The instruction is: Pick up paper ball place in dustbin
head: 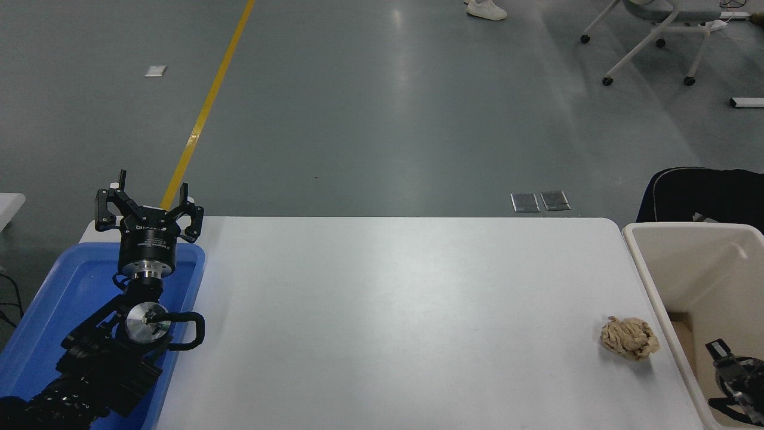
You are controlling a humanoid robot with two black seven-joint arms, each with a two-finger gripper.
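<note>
Right claw (733, 373) partly cut off inside the edge-cropped dustbin (650, 269).

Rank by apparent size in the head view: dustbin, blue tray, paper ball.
1-2. blue tray and dustbin: both large and cut off by the picture's edges, the tray also partly covered by the left arm, so no clear order.
3. paper ball: clearly smallest.

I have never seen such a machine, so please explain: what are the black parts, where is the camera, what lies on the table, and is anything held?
One picture, taken from the robot's head, looking down over a white table. The black parts are its arms. The left end effector is open, parked above a blue tray. The right end effector shows only partly, inside the dustbin. The paper ball lies on the table beside the dustbin. Nothing is seen held.
</note>
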